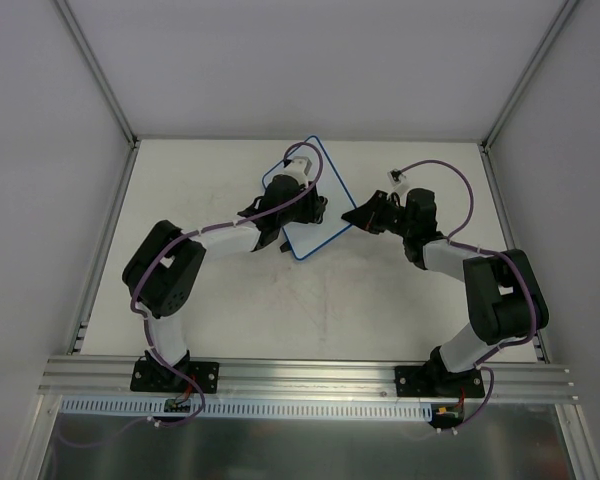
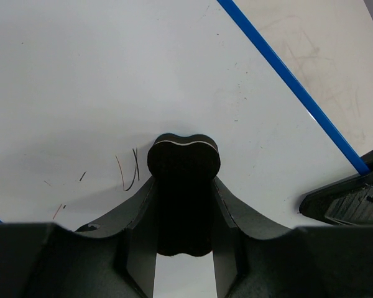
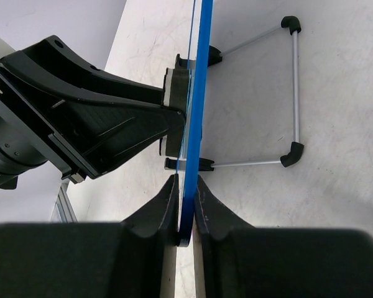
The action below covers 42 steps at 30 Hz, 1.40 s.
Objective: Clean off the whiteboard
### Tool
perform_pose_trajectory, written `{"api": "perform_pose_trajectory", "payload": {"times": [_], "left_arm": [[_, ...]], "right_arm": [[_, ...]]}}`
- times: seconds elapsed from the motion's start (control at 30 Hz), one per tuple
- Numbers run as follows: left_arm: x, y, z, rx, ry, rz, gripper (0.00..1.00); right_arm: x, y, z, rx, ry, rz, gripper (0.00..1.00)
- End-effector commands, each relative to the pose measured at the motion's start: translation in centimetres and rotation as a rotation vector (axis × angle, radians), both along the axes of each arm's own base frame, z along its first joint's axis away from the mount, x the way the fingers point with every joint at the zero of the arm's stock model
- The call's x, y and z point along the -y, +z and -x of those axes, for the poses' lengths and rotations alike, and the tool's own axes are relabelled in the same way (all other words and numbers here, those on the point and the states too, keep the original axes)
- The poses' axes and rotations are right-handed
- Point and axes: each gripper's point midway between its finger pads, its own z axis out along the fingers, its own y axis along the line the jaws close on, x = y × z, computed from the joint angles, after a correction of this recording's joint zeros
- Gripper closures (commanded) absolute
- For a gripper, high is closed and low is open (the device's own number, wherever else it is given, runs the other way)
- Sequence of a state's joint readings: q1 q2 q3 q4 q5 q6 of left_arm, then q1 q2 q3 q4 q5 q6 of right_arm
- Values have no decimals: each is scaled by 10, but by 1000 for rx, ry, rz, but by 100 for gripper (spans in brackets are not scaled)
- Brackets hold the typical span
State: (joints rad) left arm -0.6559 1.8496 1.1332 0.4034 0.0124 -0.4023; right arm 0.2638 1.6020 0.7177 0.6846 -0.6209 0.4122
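On the table (image 1: 230, 320) the whiteboard (image 1: 318, 228) stands propped on edge near the far middle. The right gripper (image 3: 186, 186) pinches its blue rim. The left gripper (image 2: 184, 186) clamps a black eraser (image 2: 184, 154) against the face, beside faint pen strokes (image 2: 129, 171) that spell nothing readable.

whiteboard (image 1: 320, 235): middle hidden under left arm (image 1: 220, 240) | scribbles (image 2: 129, 169): too small to read | right wrist: face unseen

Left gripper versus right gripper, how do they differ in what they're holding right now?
The left gripper clamps a black eraser; the right gripper clamps the blue rim of the whiteboard. The left gripper faces the board's white surface, near faint marks; the right gripper meets it edge-on. Both are shut.
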Motion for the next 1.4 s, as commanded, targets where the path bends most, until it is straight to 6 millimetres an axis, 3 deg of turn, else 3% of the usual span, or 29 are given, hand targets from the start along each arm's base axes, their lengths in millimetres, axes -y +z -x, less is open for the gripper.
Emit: {"api": "perform_pose_trajectory", "payload": {"times": [0.0, 0.33, 0.5, 0.6, 0.87, 1.17, 1.37], "left_arm": [[20, -64, 50, -176, -104, -117, 100], [-30, -96, 26, -340, 74, -57, 100], [-84, -118, 26, -450, 267, -68, 100], [-105, -123, 27, -472, 347, -115, 100], [-118, -135, 31, -513, 412, -155, 100], [-156, -139, 38, -537, 573, -194, 100], [-151, -136, 33, -538, 560, -180, 100]], "right_arm": [[-27, 6, 25, 60, 167, -20, 100], [-26, 8, 24, 63, 166, -21, 100], [-26, 7, 25, 60, 165, -22, 100], [-27, 8, 25, 62, 169, -25, 100], [-26, 8, 25, 62, 166, -26, 100], [-26, 10, 25, 63, 166, -31, 100], [-26, 8, 26, 60, 168, -34, 100]]}}
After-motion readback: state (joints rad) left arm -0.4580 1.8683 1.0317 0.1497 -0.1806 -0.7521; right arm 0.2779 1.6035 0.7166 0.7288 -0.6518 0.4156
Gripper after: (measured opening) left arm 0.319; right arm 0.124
